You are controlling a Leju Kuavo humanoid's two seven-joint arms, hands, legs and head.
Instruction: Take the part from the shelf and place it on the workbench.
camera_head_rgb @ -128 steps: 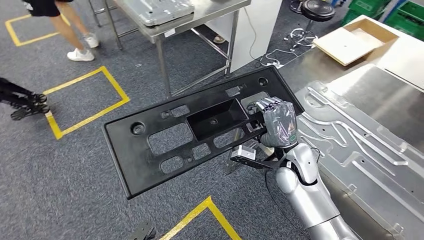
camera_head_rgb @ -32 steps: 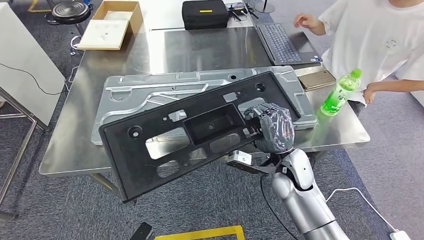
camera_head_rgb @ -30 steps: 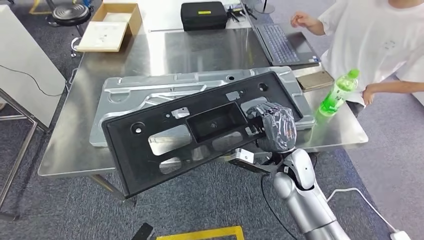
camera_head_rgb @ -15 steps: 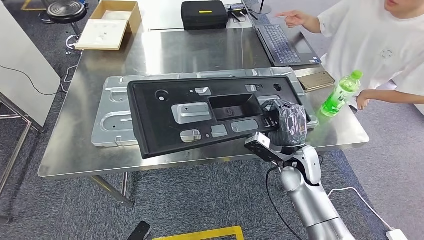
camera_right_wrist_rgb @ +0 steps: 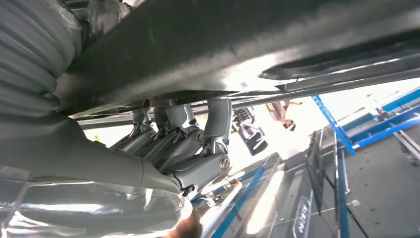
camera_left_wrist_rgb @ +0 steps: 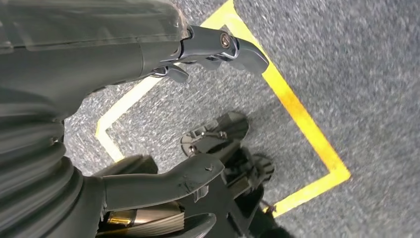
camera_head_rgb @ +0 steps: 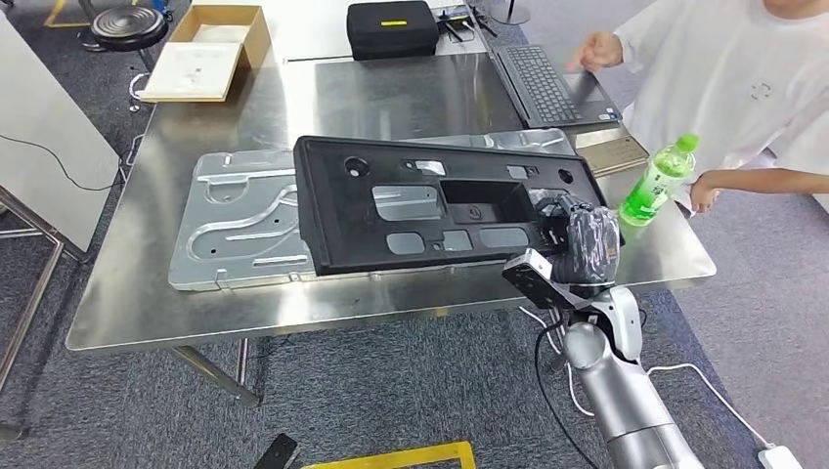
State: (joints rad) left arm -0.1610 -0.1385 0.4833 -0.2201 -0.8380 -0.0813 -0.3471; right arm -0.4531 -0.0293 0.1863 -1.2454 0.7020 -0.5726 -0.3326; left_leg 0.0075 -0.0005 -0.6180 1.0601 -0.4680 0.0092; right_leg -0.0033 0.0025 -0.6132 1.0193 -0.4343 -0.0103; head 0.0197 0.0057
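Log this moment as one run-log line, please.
stage: placing | right hand: holds black part by its right end | part: over silver panel on workbench | left hand: open, over floor

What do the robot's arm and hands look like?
The right arm is shiny silver with rounded segments and a thin black cable hanging beside it. The right hand wears a crinkly dark grey cover. The left hand has a grey ribbed cover, dark fingers and a thick grey thumb.
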